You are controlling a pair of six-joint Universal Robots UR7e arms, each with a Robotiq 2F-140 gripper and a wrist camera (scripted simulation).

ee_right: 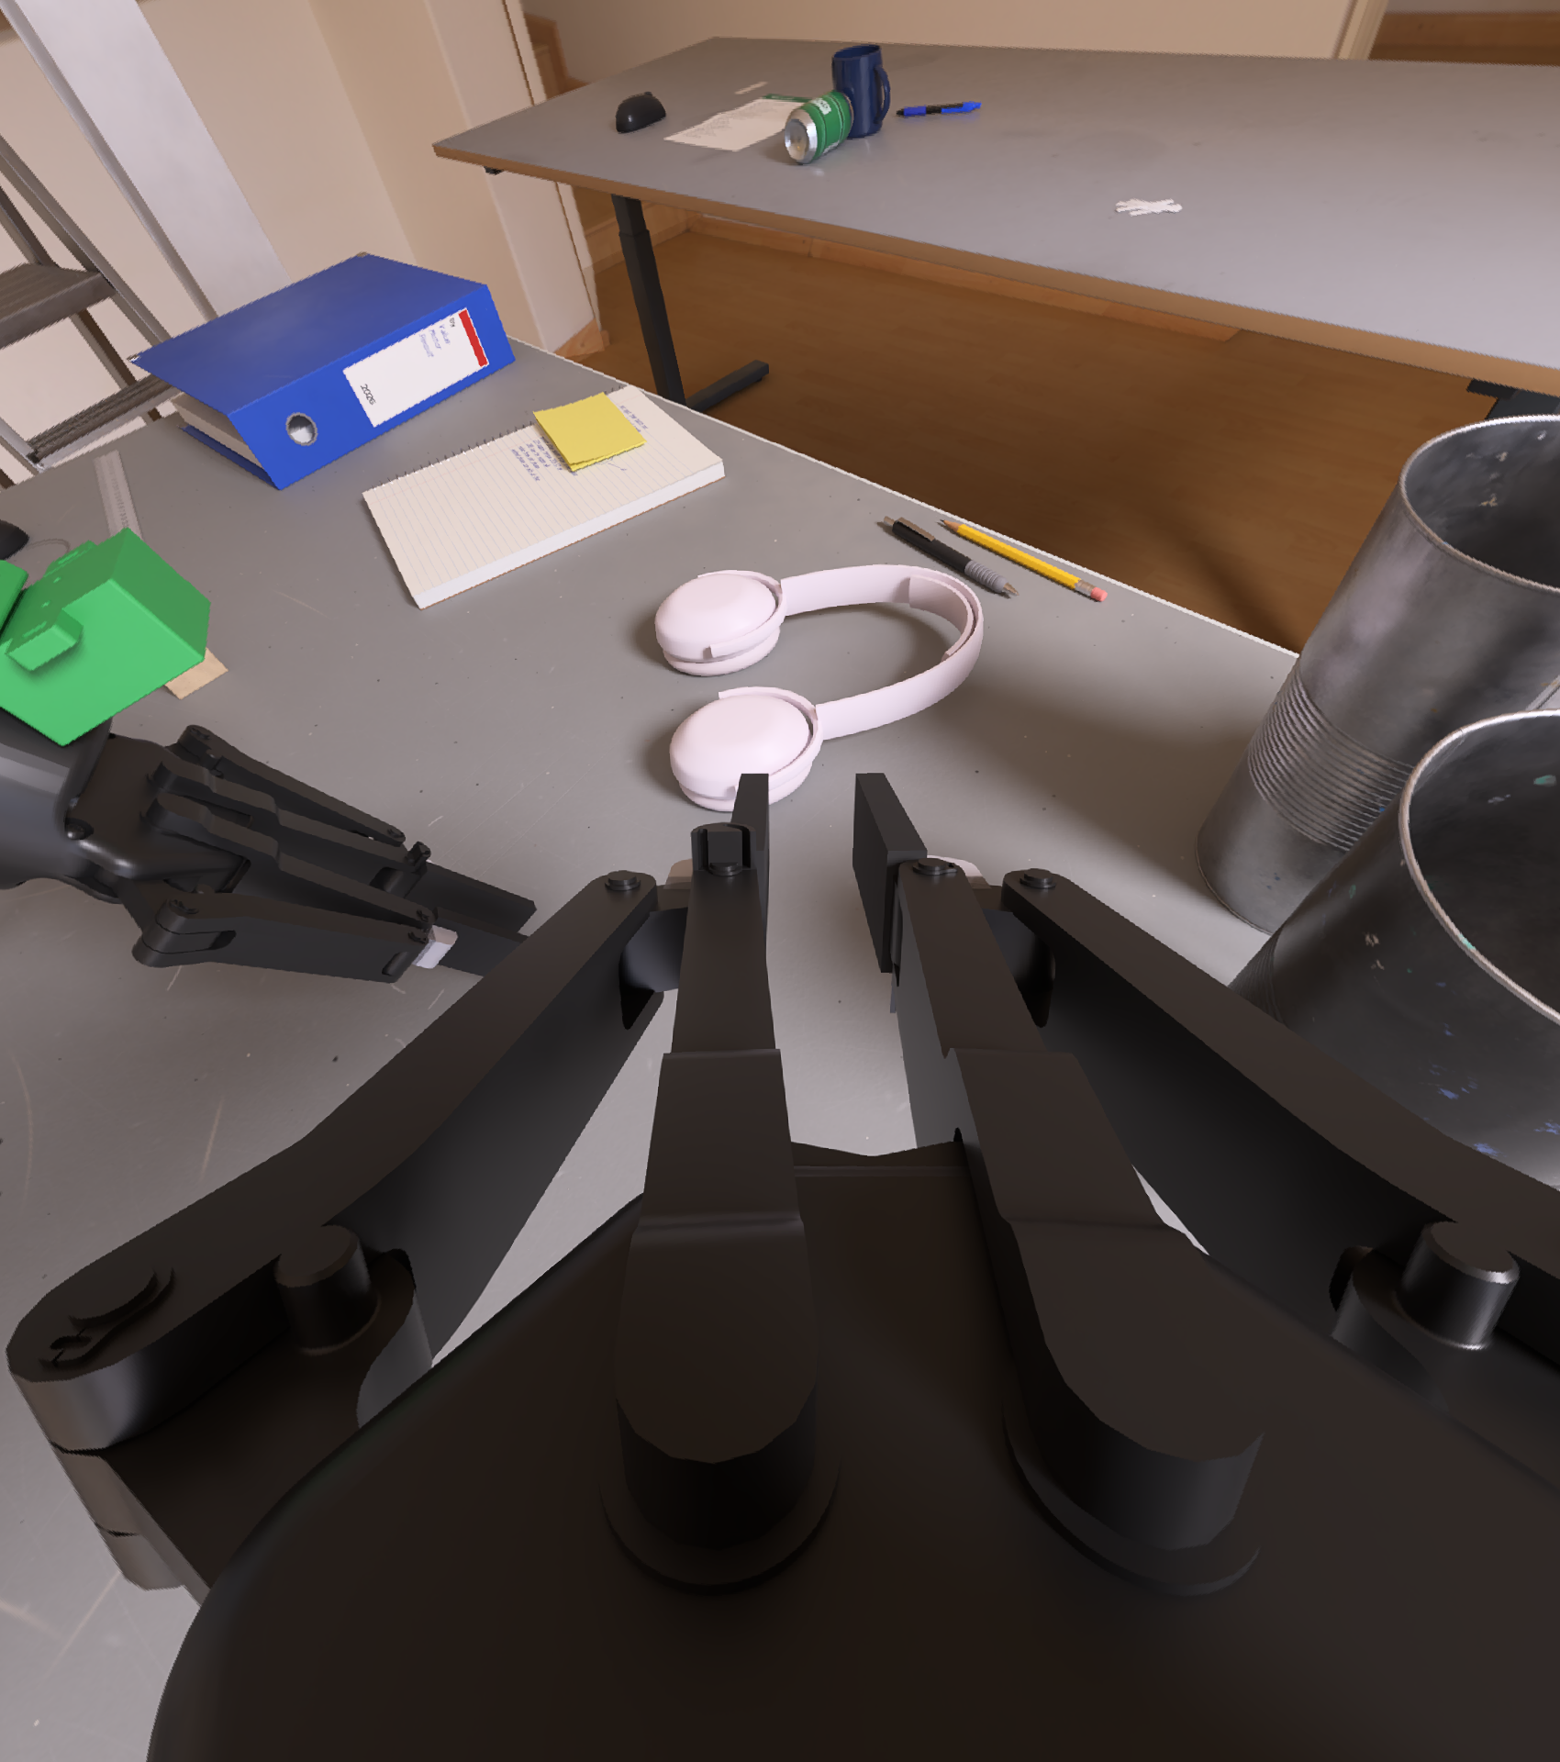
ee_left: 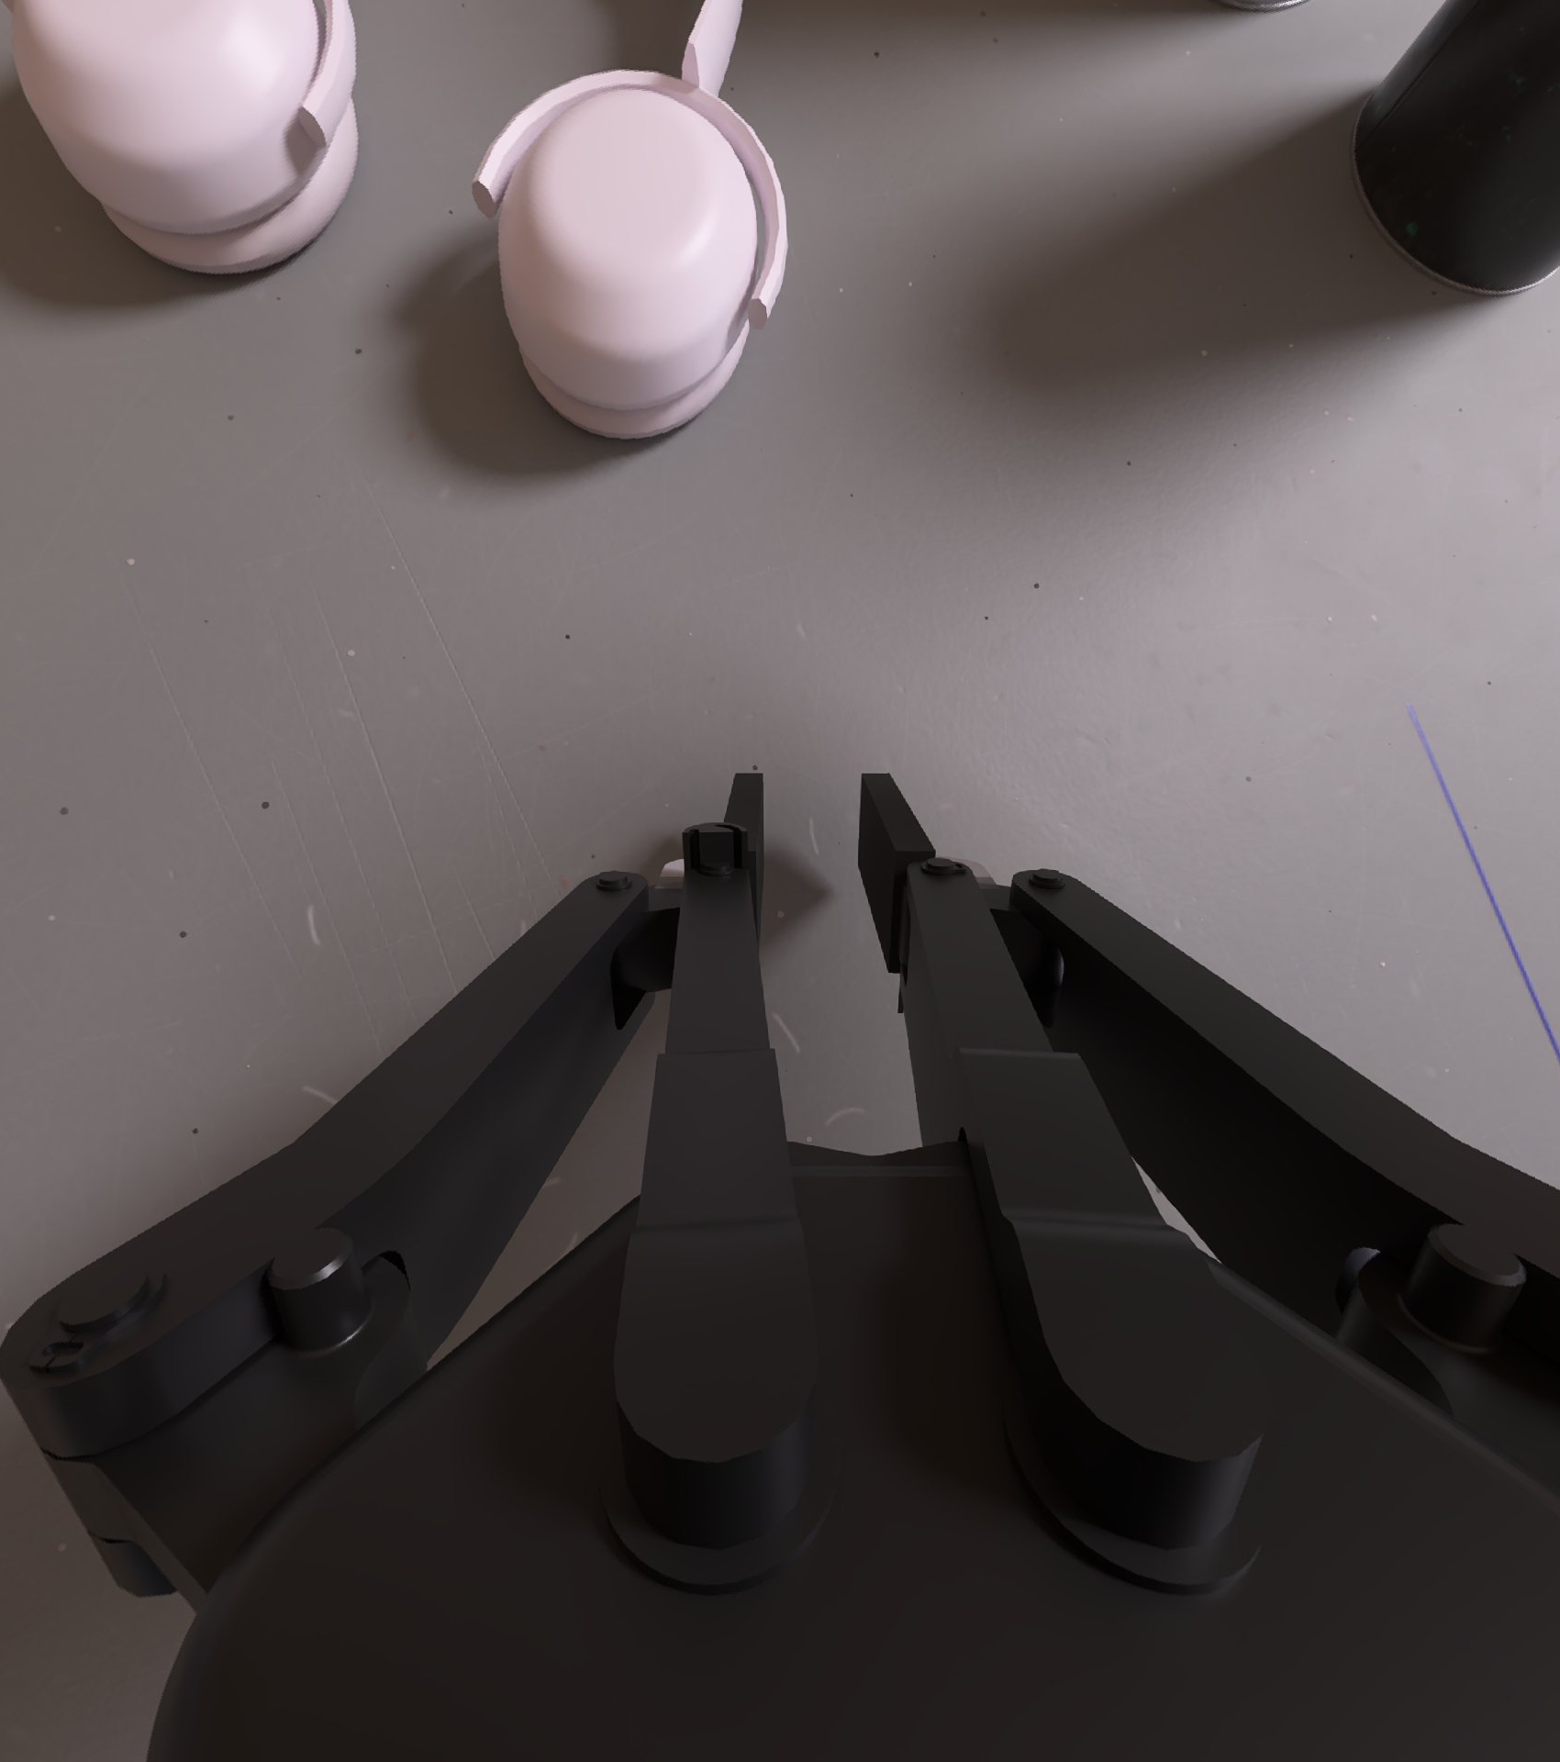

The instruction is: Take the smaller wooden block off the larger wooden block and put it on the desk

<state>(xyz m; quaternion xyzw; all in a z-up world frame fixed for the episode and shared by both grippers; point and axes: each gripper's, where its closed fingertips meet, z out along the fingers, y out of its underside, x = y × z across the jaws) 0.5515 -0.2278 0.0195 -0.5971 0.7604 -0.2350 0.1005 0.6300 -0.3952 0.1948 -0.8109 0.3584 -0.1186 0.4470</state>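
1. Left gripper (ee_left: 810, 810): low over the grey desk (ee_left: 280, 667), fingers drawn close with a narrow gap, nothing held.
2. Ahead of it: pink headphones (ee_left: 633, 257), ear cups on the desk; dark cylinder (ee_left: 1510, 143) at upper right.
3. Right gripper (ee_right: 810, 810): above the desk, pointed at the headphones, fingers likewise close with a narrow gap, empty.
4. Right of it: two metal bins (ee_right: 1472, 620), standing side by side.
5. Task item: only a tan wooden corner (ee_right: 196, 673) visible, flat on the desk, behind the green mount (ee_right: 80, 639) of the left arm; smaller or larger block, cannot tell.
6. Farther back: blue binder (ee_right: 328, 372) and notepad (ee_right: 538, 496).
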